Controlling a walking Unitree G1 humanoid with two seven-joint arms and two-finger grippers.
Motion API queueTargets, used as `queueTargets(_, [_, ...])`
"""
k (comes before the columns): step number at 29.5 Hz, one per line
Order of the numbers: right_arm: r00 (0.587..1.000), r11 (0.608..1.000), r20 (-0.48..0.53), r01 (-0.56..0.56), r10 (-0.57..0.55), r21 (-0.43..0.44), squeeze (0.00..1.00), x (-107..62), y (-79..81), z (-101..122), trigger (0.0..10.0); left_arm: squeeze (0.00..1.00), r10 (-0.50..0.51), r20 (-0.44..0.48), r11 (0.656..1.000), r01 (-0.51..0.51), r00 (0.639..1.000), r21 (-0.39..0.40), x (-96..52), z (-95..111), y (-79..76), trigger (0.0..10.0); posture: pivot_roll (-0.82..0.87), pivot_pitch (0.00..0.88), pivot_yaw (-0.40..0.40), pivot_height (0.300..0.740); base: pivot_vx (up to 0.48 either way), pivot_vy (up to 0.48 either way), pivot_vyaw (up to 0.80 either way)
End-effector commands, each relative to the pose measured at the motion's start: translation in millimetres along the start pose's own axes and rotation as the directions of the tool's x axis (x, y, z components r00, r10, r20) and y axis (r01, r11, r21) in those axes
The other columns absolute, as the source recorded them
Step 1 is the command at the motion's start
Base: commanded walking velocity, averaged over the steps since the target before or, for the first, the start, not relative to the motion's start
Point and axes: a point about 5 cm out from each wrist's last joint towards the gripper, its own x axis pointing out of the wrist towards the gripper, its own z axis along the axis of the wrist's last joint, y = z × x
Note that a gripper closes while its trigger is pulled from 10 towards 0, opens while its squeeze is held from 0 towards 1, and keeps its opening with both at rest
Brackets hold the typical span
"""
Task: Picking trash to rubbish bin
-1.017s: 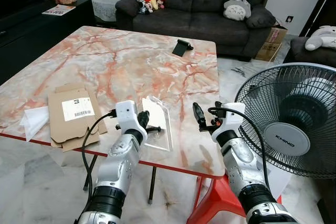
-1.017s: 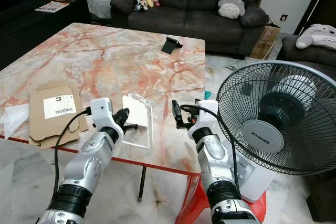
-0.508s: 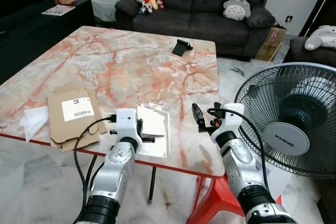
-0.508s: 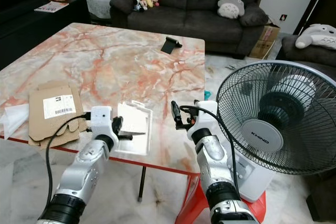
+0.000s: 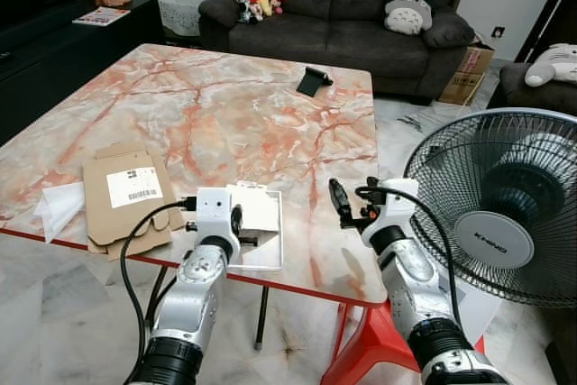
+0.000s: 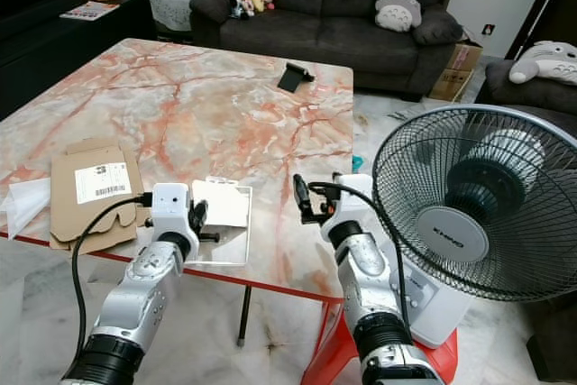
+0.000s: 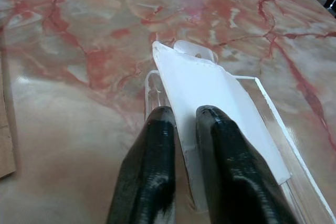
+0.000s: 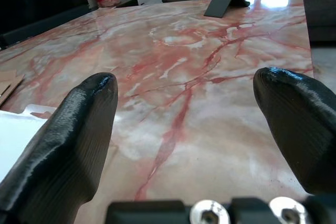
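My left gripper [image 7: 181, 124] was at the left edge of the clear plastic package [image 5: 256, 230], its two black fingers [image 7: 151, 166] astride the left edge of the white card insert. The package lay at the near edge of the marble table [image 5: 216, 105], just right of the flattened cardboard box [image 5: 124, 194], which bore a white label. Left of the box a crumpled white wrapper [image 5: 59, 206] sat at the table's edge. My right gripper [image 8: 186, 129] hovered with its fingers spread wide over the table's near right corner, touching nothing. A black phone stand [image 5: 313, 80] stood at the far right of the table. A standing fan [image 5: 500, 209] was on the right, beside my right arm.
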Motion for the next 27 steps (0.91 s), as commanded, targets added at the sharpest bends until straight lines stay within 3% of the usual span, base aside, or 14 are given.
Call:
queueTargets(1, [1.0,1.0,0.004,0.002,-0.002,-0.002,0.0,0.1,-1.1,2.1,10.0,1.0,-0.005,0.013,1.0,0.005,1.0,0.001,0.8,2.8,-2.4,9.8,-0.02,0.064,-0.07,0.74,0.0,0.0,0.0])
queueTargets(2, [1.0,1.0,0.004,0.002,-0.002,-0.003,0.0,0.1,-1.1,1.9,10.0,1.0,-0.011,0.017,1.0,0.011,1.0,-0.012,0.8,2.7,-3.0,9.8,-0.02,0.064,-0.07,0.74,0.0,0.0,0.0])
queueTargets(3, [1.0,1.0,0.004,0.002,-0.002,-0.002,0.0,0.1,-1.0,2.0,10.0,1.0,-0.011,0.016,1.0,0.012,1.0,-0.025,0.9,2.5,-3.2,3.9,-0.02,0.064,-0.07,0.74,0.0,0.0,0.0])
queueTargets(4, [1.0,1.0,0.004,0.002,-0.002,-0.002,0.0,0.1,-1.0,2.0,10.0,1.0,-0.009,0.011,0.999,0.009,1.0,-0.042,0.9,1.7,-3.2,1.9,-0.02,0.064,-0.07,0.74,0.0,0.0,0.0])
queueTargets(5, [1.0,1.0,0.004,0.002,-0.002,-0.002,0.0,0.1,-1.1,2.1,10.0,0.09,-0.014,0.009,0.998,0.015,1.0,-0.057,1.0,1.3,-3.7,0.0,-0.02,0.064,-0.07,0.74,0.0,0.0,0.0])
queueTargets(6, [1.0,1.0,0.004,0.003,-0.003,-0.002,0.0,0.1,-1.2,2.2,10.0,0.0,-0.024,0.011,0.997,0.025,1.0,-0.079,1.2,1.1,-4.6,0.0,-0.02,0.064,-0.07,0.74,0.0,0.0,0.0])
queueTargets(15, [1.0,1.0,0.005,0.006,-0.006,-0.003,0.0,-0.4,-1.9,2.1,10.0,0.0,-0.037,0.0,0.977,0.036,0.999,-0.208,0.7,-1.6,-6.7,0.0,-0.02,0.067,-0.068,0.74,0.0,0.0,0.0])
queueTargets(27, [1.0,1.0,0.005,0.006,-0.006,-0.004,0.0,-0.3,-2.5,2.7,10.0,0.0,-0.039,0.04,0.96,0.048,0.998,-0.277,1.1,5.7,-5.7,0.0,-0.02,0.068,-0.07,0.74,0.0,0.0,0.0])
